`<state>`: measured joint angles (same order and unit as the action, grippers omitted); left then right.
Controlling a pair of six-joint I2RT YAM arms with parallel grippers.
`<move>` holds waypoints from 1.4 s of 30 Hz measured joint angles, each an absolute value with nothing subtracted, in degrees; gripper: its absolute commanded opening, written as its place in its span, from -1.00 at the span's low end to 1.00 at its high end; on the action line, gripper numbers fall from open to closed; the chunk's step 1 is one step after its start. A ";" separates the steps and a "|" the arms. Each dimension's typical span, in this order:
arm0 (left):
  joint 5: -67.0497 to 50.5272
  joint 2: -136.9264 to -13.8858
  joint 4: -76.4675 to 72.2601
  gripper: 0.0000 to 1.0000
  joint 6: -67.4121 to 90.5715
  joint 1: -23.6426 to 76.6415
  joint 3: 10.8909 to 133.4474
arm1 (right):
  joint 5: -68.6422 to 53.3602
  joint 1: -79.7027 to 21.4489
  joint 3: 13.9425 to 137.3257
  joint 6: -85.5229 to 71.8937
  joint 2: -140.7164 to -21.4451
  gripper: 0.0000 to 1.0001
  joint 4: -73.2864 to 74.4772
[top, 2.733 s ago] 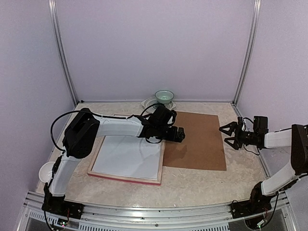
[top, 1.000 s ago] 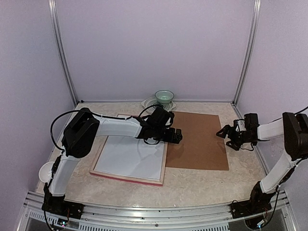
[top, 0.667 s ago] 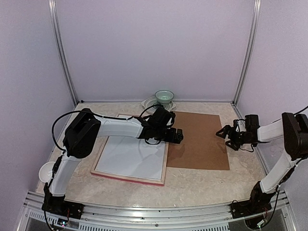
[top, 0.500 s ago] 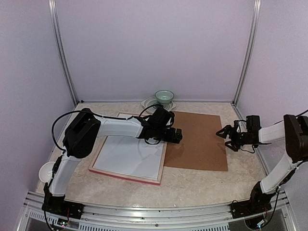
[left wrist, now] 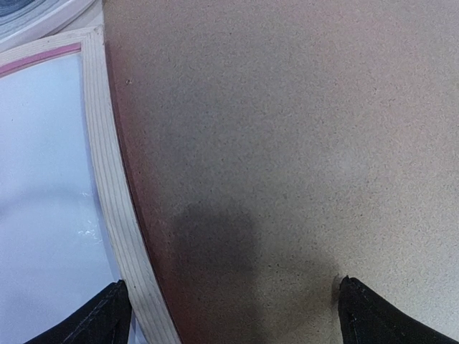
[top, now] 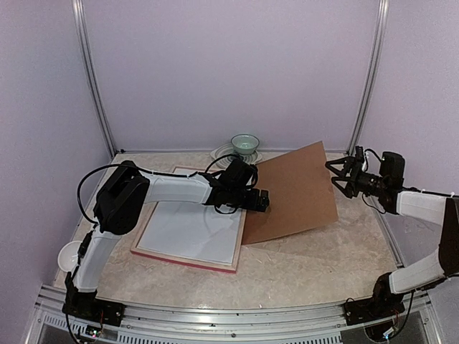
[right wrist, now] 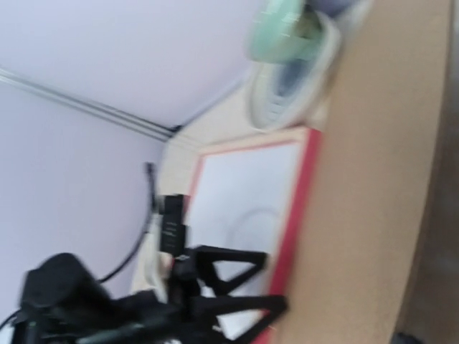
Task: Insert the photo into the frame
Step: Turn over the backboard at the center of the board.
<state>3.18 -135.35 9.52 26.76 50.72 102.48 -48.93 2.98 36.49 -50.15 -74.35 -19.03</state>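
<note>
Tabletop [top: 308,265] holds frame [top: 185,261] and tilted brown board [top: 297,190]; left gripper [top: 259,201] spread wide over board, right gripper [top: 338,175] spread wide at its raised edge.

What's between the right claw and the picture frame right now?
The brown backing board, right side tilted up near the right claw, left edge against the frame, under the left claw. The top view shows it.

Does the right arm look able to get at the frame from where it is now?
Probably not directly: the brown backing board tilts up between the right fingers, which are open at its raised edge, and the frame lying flat beyond it.
</note>
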 measured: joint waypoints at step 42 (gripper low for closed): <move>-5.87 -125.71 -2.02 0.98 32.82 47.99 89.10 | -55.53 -14.72 44.40 -78.98 -90.54 0.96 -56.84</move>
<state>-5.87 -125.71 -2.02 32.82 47.99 89.10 -55.53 -14.72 44.40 -78.98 -90.54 -56.84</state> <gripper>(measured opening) 0.989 0.979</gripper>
